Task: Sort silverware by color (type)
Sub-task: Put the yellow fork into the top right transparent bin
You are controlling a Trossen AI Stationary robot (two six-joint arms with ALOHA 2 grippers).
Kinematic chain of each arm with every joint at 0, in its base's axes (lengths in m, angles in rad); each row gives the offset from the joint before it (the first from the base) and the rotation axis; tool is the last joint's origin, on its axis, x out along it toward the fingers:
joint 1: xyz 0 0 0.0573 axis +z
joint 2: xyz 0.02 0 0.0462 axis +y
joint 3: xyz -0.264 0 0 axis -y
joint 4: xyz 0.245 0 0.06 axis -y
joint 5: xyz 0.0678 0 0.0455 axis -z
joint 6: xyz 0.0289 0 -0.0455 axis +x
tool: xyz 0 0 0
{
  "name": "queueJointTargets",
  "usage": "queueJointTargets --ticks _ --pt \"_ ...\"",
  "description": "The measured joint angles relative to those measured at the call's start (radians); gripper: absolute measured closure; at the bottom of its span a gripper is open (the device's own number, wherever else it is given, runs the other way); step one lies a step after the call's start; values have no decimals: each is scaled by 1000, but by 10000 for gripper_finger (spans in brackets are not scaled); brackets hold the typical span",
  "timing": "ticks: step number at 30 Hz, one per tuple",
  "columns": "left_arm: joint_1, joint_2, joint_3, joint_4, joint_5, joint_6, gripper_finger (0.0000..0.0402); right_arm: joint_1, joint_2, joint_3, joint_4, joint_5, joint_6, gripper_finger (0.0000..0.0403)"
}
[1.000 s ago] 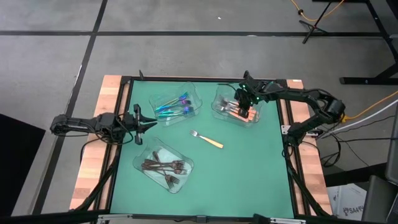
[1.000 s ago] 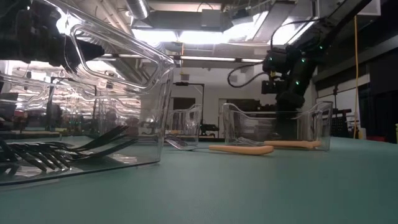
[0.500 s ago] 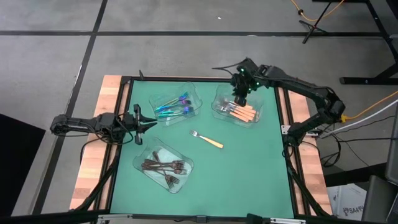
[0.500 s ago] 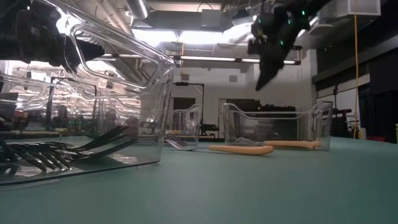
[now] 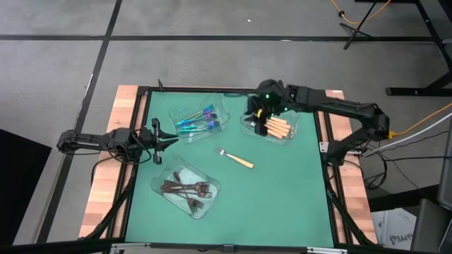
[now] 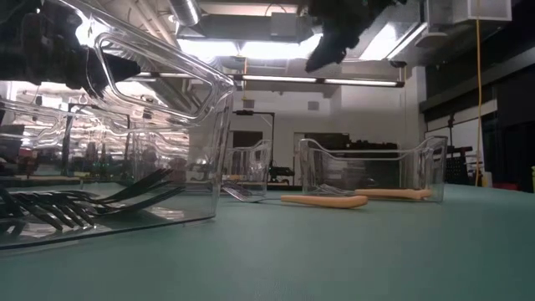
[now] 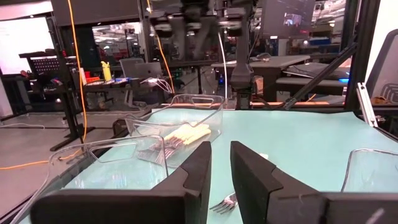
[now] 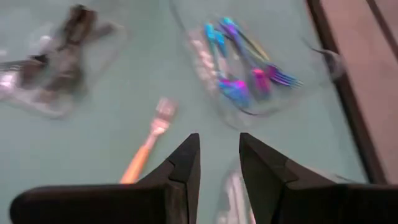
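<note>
Our right gripper (image 5: 257,113) hangs open and empty above the orange forks (image 5: 278,128) near the table's far edge; the left gripper (image 5: 169,138), shut, waits at the left edge.

3 trays (image 5: 213,108), 1 loose orange fork (image 5: 235,158)

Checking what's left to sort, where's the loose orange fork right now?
In the high view, the orange fork lies on the green mat mid-table, between the three trays.
</note>
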Motion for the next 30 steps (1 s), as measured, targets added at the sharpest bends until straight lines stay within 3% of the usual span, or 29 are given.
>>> queueJointTargets --ticks 6,15,30 --pt "0 0 0 0 0 0 348 131 16 0 17 9 61 303" --pt "0 0 0 0 0 0 348 284 124 0 62 141 121 303" --pt "0 0 0 0 0 0 348 326 385 0 122 159 164 303"
